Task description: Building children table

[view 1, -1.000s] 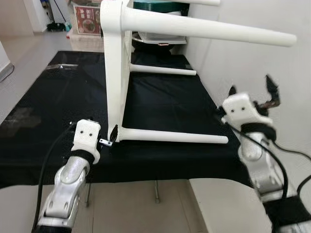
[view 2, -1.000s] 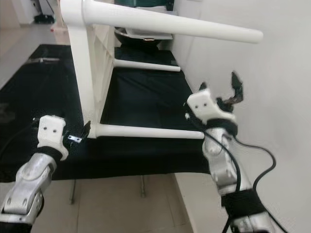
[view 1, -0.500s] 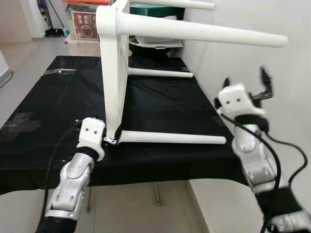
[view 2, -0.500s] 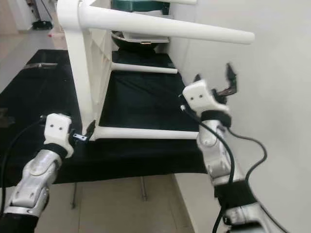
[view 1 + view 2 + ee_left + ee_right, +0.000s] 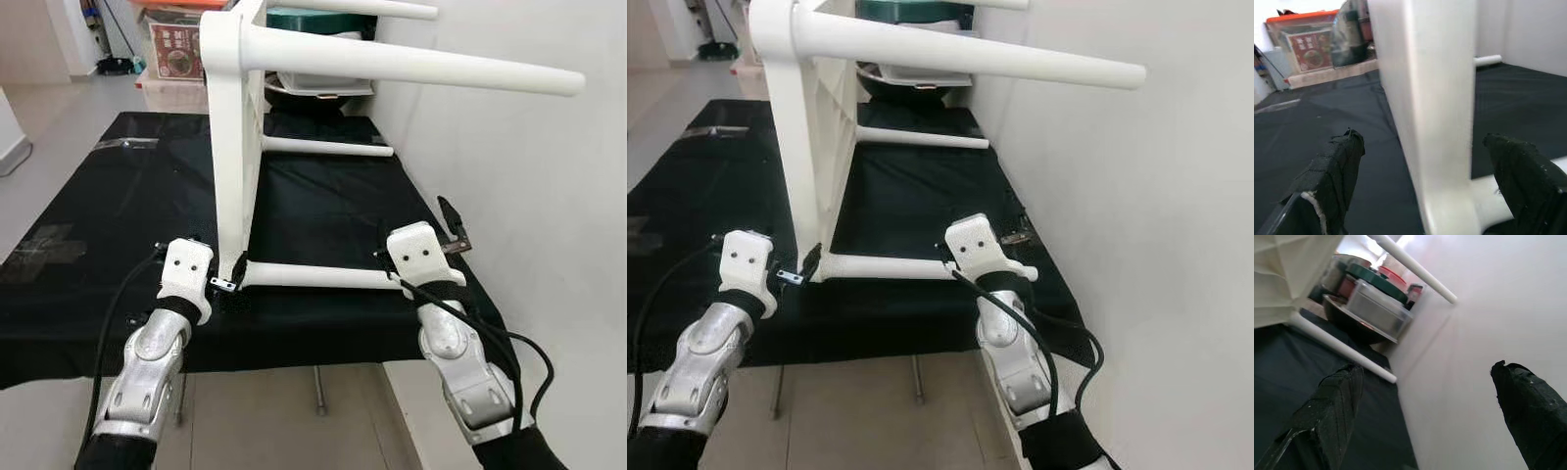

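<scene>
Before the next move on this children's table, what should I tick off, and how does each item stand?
1. White table lies on its side on the black cloth: ok.
2. All four legs fitted: ok.
3. Left gripper at the corner by the near lower leg, fingers open astride the edge: ok.
4. Right gripper open near that leg's tip, holding nothing: ok.
5. Legs screwed tight: cannot tell.

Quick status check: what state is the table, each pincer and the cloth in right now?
White children table: on its side on the cloth, four legs attached, pointing toward the wall.
Left pincer: open, fingers either side of the tabletop's lower corner.
Right pincer: open, holding nothing, beside the near lower leg's end.
Black cloth: spread flat, wrinkled.
</scene>
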{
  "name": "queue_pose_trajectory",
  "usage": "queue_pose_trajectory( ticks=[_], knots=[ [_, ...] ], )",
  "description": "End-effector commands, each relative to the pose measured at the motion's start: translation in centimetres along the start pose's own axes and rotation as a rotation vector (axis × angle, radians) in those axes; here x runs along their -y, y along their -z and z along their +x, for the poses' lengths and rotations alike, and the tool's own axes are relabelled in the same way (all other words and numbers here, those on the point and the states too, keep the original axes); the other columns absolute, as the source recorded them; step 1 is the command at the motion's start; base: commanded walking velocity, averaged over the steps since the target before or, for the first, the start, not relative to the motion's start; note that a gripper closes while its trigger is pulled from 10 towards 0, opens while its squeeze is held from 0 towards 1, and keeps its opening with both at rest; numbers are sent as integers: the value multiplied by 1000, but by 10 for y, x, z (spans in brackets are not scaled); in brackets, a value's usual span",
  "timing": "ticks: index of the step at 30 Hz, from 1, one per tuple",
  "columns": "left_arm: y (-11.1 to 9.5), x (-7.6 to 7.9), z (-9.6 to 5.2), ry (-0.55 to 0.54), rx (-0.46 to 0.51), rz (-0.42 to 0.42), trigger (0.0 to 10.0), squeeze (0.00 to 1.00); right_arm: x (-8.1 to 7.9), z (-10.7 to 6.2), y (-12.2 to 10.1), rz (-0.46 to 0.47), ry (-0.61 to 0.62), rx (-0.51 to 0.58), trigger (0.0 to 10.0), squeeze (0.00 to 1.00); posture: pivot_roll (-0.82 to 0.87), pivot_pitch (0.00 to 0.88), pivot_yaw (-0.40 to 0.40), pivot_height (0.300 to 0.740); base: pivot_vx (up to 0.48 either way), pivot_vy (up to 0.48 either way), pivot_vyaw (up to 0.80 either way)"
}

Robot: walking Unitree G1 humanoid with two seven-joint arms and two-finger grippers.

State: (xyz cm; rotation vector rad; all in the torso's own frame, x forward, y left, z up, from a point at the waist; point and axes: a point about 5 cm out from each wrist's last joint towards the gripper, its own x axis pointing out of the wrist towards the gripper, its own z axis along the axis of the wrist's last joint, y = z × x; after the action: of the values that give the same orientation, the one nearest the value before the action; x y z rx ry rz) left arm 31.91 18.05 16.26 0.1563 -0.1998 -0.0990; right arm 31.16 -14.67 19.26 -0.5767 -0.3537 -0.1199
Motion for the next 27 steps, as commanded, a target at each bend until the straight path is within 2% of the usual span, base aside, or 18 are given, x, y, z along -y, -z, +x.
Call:
queue_pose_trajectory(
  ticks=[1,6,10,13,21,27],
  knots=[
    [7,-2,2,-5,-22,-21,10000,0,9,5,3,-19,42,-8,10000,0,14,0,-64,740,0,0,0],
    [24,10,20,71,-93,-76,10000,0,12,8,-3,-14,59,6,10000,0,-17,0,-39,740,0,0,0],
    [27,12,23,81,-109,-83,10000,0,12,6,-4,-12,59,5,10000,0,-19,0,-37,740,0,0,0],
    [34,9,35,91,-161,-111,10000,0,10,0,-2,-7,67,-16,10000,0,-32,0,-24,740,0,0,0],
    [33,5,41,78,-155,-98,10000,0,12,1,-1,-3,87,-16,10000,0,-35,0,-18,740,0,0,0],
    [34,1,39,56,-137,-98,10000,0,10,1,-3,3,84,-7,10000,0,-25,0,-27,740,0,0,0]
  ],
)
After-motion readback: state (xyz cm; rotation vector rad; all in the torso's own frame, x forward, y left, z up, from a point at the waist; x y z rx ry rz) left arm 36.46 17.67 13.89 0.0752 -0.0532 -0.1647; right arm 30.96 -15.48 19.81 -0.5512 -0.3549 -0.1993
